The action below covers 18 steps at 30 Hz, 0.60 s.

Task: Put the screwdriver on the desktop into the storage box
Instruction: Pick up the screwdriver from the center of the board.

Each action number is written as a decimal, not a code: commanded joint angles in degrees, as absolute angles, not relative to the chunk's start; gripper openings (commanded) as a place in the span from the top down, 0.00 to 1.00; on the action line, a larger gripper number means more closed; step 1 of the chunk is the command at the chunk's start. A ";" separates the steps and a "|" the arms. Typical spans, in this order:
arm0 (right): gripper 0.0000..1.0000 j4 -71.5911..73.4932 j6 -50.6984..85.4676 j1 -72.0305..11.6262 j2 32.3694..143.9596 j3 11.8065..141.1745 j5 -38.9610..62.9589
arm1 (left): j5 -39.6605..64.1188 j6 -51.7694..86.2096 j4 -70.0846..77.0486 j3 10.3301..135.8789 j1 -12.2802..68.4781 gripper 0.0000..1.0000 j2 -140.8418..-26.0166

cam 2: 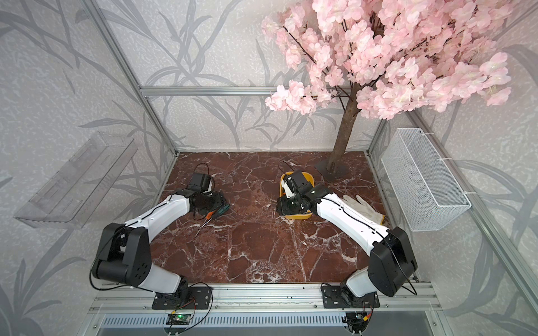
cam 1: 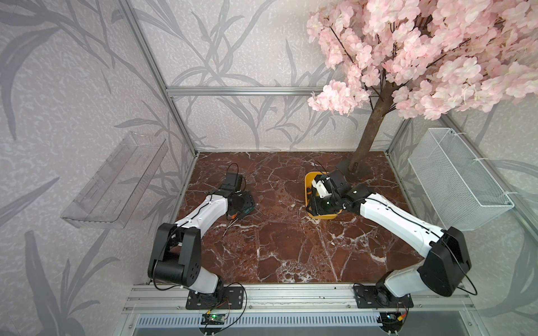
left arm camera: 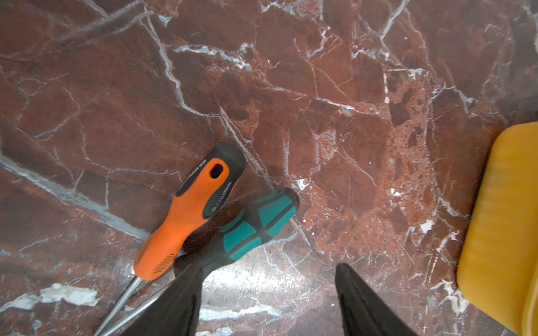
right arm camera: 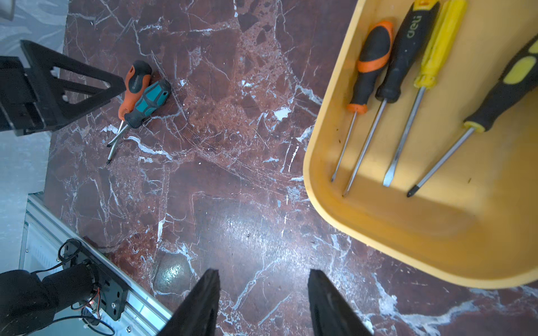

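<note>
Now the orange-handled screwdriver and the teal-handled screwdriver lie on the desktop, handles touching and shafts close together. In both top views they sit at about 9 o'clock of the marble. My left gripper hangs right over them with its fingers spread and nothing between them. One finger overlaps the teal handle's neck in the wrist view, and I cannot tell whether it touches.

The storage box sits at 3 o'clock from the pair and holds four screwdrivers side by side. My right gripper is just beside it, fingers apart and empty over bare marble.

I judge this the reach for the next pick. The handles lie so close that I should straddle one only, probably the teal, then close, lift clear, and carry it toward 3 o'clock into the box.
</note>
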State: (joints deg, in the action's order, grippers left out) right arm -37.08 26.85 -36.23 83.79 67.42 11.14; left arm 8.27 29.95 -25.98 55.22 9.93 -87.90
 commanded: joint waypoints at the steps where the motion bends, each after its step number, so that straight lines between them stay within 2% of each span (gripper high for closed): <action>1: 0.47 -36.30 28.08 -36.88 81.71 65.82 10.99 | 6.40 27.70 -27.78 56.78 9.83 0.26 -89.94; 8: 0.47 -34.60 29.34 -36.91 80.85 63.48 11.18 | 7.38 27.15 -26.10 56.69 9.88 0.25 -93.12; 13: 0.47 -33.56 30.02 -36.91 81.28 62.85 10.90 | 8.01 27.16 -25.75 55.75 10.96 0.33 -93.42; 18: 0.46 -33.78 29.90 -36.68 82.13 63.15 8.44 | 7.13 27.65 -25.54 54.52 13.16 0.36 -93.39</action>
